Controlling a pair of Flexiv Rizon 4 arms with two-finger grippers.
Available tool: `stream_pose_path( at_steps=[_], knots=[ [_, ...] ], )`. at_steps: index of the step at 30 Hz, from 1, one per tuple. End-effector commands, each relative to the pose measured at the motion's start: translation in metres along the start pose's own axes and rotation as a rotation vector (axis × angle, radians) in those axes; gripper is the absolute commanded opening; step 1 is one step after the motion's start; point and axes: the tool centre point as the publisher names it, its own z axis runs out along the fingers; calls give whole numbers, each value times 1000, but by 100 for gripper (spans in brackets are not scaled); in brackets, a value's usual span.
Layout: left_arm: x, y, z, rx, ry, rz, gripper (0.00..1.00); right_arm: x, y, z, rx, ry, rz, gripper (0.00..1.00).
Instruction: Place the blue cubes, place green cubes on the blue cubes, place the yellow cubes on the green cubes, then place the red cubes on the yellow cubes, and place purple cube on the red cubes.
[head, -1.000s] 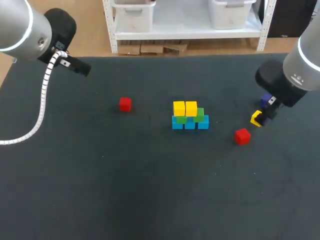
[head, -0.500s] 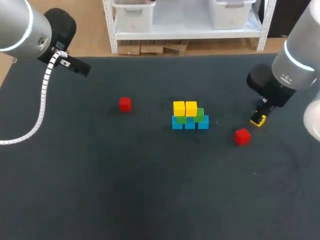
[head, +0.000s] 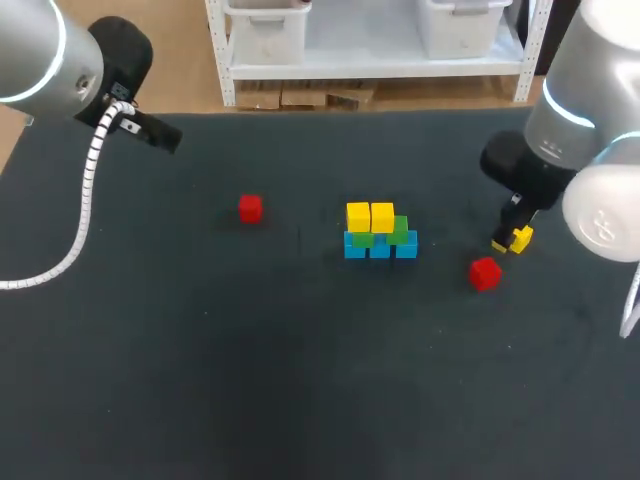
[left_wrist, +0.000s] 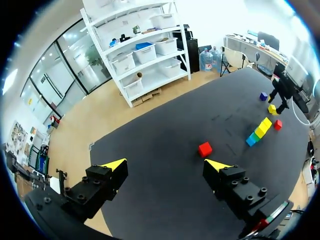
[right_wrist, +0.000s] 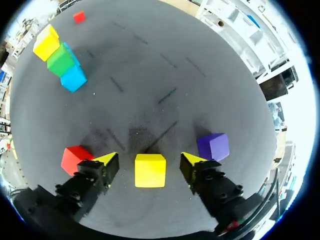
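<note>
Two arms in play, and the right arm (head: 560, 130) takes the eye. It comes in over the table's (head: 300, 400) right edge, wrist tipped steeply down. The right tool (right_wrist: 149, 159) is released, its fingers straddling a loose yellow cube (right_wrist: 150, 171) with a gap on either side. A purple cube (right_wrist: 213, 146) sits just beside one finger, a red cube (right_wrist: 75, 159) just beside the other. Near the table's middle stands the stack (head: 380, 232): blue cubes (head: 380, 247) at the base, green cubes (head: 399, 230) above, two yellow cubes (head: 370, 216) on top. The left arm (head: 50, 60) hangs over the far left corner, the left tool (left_wrist: 165, 167) spread wide and gripping nothing, with a second red cube (head: 250, 208) ahead of it.
</note>
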Motion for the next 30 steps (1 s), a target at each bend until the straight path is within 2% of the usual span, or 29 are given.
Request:
stream_pose_path(
  at_steps=[1, 4, 9, 12, 13, 15, 16, 22, 30],
  knots=[
    [0, 1, 0, 4, -1, 1, 100, 1, -2, 0, -5, 11, 1, 50],
    [0, 1, 0, 4, -1, 1, 100, 4, -3, -1, -7, 25, -4, 47],
    [0, 1, 0, 4, -1, 1, 100, 10, -1, -2, -19, 45, -21, 48],
    [0, 1, 0, 4, -1, 1, 100, 12, 2, -3, -20, 54, -36, 44],
    [0, 1, 0, 4, -1, 1, 100, 13, 3, -5, -19, 53, -49, 35],
    [0, 1, 0, 4, -1, 1, 100, 12, 5, -11, -13, 52, -75, 4],
    [0, 1, 0, 4, -1, 1, 100, 11, 6, -14, -14, 50, -88, 0],
    [0, 1, 0, 4, -1, 1, 100, 4, 13, -32, -8, 28, -178, 0],
    [0, 1, 0, 4, -1, 1, 100, -11, 29, -69, 3, -33, -387, 0]
  ],
)
